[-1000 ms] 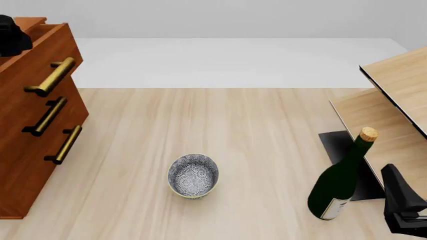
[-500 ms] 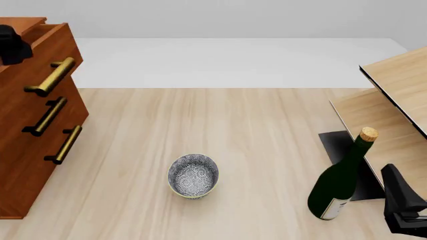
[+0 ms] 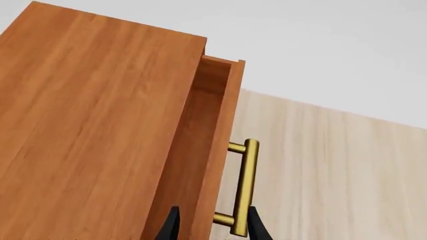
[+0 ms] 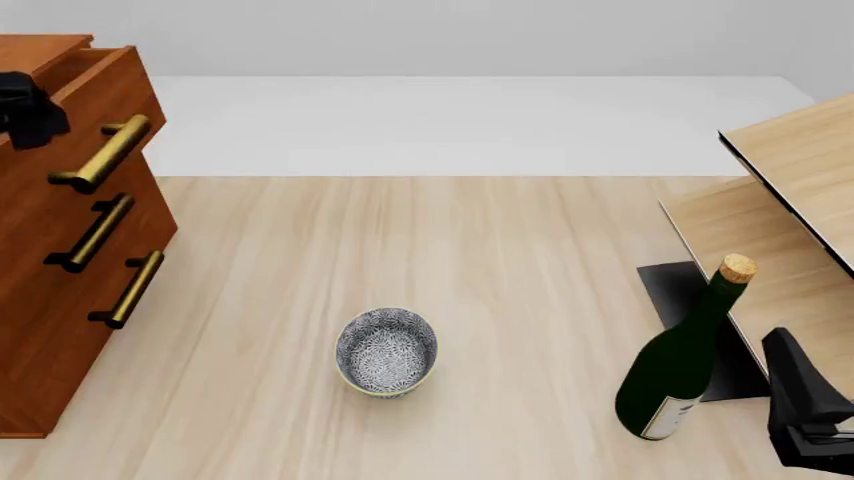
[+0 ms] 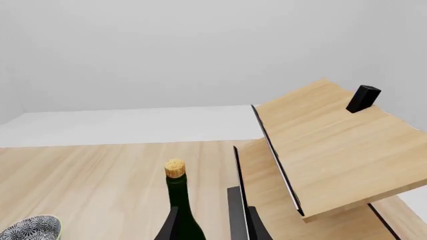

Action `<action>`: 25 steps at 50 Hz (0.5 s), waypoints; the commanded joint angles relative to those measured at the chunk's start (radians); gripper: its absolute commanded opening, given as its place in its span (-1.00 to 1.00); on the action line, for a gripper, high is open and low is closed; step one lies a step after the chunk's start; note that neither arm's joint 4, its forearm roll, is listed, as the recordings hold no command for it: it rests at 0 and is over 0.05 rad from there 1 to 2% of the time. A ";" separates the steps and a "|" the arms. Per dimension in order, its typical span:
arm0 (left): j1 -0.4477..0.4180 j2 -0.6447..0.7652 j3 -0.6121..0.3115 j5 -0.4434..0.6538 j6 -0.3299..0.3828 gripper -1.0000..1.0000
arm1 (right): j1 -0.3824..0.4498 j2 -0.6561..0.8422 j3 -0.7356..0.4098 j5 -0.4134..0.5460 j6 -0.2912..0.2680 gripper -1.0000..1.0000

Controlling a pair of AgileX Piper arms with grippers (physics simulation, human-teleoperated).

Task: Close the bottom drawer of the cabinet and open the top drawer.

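We find the cabinet (image 4: 60,250) at the far left of the table, with the top drawer (image 4: 83,110) standing out from the cabinet face and its interior showing along the upper edge. The bottom drawer (image 4: 94,320) sits level with the middle one, so we judge it closed and the top-drawer pull the step in hand, already well advanced.

The left gripper (image 3: 212,227) is above the cabinet at the left. In its wrist view the fingertips are parted and straddle the drawer's front panel near the end of the brass handle (image 3: 243,187); the fingers are released, grasping nothing that we can see. We cannot tell whether either tip touches the wood or the bar.

To finish well, we advise hooking one finger behind the handle's midpoint, not its end, so the pull runs straight along the slides and does not skew the drawer. The pull should be level and stop short of the drawer's travel limit.

The right gripper (image 5: 212,225) is parked at the near right beside the wine bottle (image 4: 681,355), fingertips apart and empty. The bowl (image 4: 386,351) lies well clear of the cabinet.
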 commanded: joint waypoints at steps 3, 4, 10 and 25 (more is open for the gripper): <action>-0.004 0.001 0.021 -0.010 -0.014 1.00 | 0.000 0.000 0.000 0.000 -0.001 1.00; -0.005 0.001 0.022 -0.010 -0.014 1.00 | 0.001 0.000 0.000 0.000 -0.001 1.00; -0.006 0.003 0.036 -0.018 -0.023 1.00 | 0.000 0.000 0.000 0.000 0.000 1.00; -0.022 0.008 0.073 -0.039 -0.043 1.00 | 0.000 0.000 0.000 0.000 0.000 1.00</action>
